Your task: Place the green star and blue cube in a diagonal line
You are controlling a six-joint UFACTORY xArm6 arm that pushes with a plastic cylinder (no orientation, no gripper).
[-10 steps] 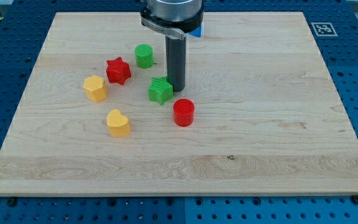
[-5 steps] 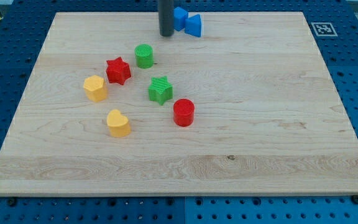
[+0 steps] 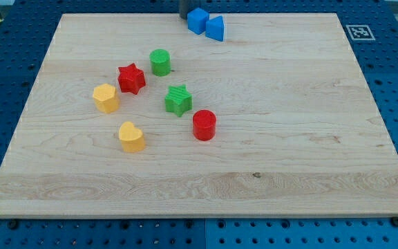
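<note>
The green star (image 3: 178, 100) lies left of the board's middle. The blue cube (image 3: 198, 20) sits at the view's top edge of the board, touching a blue triangular block (image 3: 215, 28) on its right. My tip (image 3: 184, 16) shows only as a short dark stub at the view's top edge, just left of the blue cube and close to it; I cannot tell whether they touch.
A green cylinder (image 3: 160, 62), a red star (image 3: 131, 78), a yellow hexagonal block (image 3: 106, 97), a yellow heart-shaped block (image 3: 131, 136) and a red cylinder (image 3: 204, 125) surround the green star. A printed marker (image 3: 358, 32) is at the board's top right corner.
My rod has moved from beside the green star toward the view's top, to the left of the blue cube. No block has visibly moved.
</note>
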